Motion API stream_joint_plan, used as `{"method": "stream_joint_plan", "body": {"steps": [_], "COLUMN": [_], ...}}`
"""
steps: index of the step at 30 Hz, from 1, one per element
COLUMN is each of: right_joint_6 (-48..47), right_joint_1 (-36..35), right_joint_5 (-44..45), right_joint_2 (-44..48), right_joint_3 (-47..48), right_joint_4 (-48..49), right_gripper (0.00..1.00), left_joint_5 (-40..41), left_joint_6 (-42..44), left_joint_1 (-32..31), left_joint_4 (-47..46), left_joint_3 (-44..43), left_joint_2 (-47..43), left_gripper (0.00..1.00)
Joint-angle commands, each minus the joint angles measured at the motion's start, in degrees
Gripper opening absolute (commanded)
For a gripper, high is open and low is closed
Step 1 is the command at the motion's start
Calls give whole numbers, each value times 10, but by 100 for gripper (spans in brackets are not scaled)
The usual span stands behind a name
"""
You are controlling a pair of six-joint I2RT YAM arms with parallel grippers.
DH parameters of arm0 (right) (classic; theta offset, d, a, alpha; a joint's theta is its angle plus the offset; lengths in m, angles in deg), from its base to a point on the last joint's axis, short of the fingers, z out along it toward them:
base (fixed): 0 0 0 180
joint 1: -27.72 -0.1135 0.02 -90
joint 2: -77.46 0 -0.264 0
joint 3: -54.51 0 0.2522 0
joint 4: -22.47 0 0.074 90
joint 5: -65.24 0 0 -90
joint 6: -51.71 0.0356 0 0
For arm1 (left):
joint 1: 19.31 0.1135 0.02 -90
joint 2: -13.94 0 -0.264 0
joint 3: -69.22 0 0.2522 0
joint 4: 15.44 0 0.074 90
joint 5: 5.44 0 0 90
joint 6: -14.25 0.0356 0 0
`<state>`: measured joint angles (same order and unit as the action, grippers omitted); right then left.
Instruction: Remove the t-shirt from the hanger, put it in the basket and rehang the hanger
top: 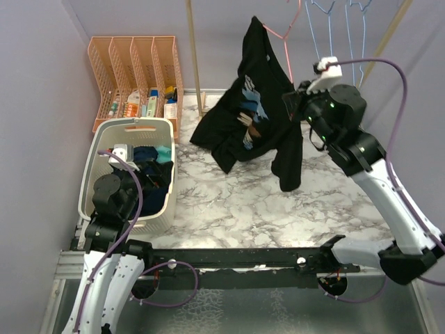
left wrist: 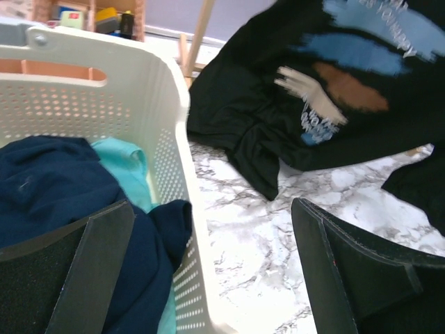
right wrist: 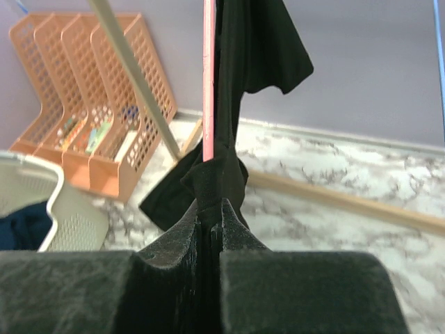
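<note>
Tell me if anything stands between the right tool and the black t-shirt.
Nothing visible does. The right tool is already closed on a fold of the black printed t-shirt. The pink wire hanger runs straight down to the pinched fabric, in front of the fold.

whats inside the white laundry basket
A dark navy garment and a turquoise cloth lie in the white perforated plastic basket; whatever is beneath them is covered.

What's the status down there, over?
Right gripper shut on t-shirt. Left gripper open over basket. T-shirt hangs on hanger, not yet off. Nothing blocking.
</note>
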<state>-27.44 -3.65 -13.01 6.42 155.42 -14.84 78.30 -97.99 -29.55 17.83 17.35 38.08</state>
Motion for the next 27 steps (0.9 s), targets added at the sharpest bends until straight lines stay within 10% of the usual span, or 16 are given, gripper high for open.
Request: {"method": "stream_joint_plan", "body": {"steps": [1, 9, 17, 27], "right_joint_6": [19, 7, 26, 27], "right_joint_1": [3, 4, 3, 4], "right_joint_5": [-127, -341, -457, -469], "right_joint_2": [113, 269, 404, 420], "right_joint_3": [-64, -191, -320, -326], "right_joint_4": [-40, -162, -184, -170], "right_gripper": [1, 1, 1, 1], "left_joint_5": [-126, -444, -577, -593], "left_joint_6": [-13, -90, -319, -160], "left_joint_1": [-2, -3, -41, -223], "left_joint_4": [-112, -311, -660, -472], "left_joint_3": [-10, -150, -202, -309], "left_joint_2": [32, 245, 388, 515], "left_gripper": [99, 76, 80, 80]}}
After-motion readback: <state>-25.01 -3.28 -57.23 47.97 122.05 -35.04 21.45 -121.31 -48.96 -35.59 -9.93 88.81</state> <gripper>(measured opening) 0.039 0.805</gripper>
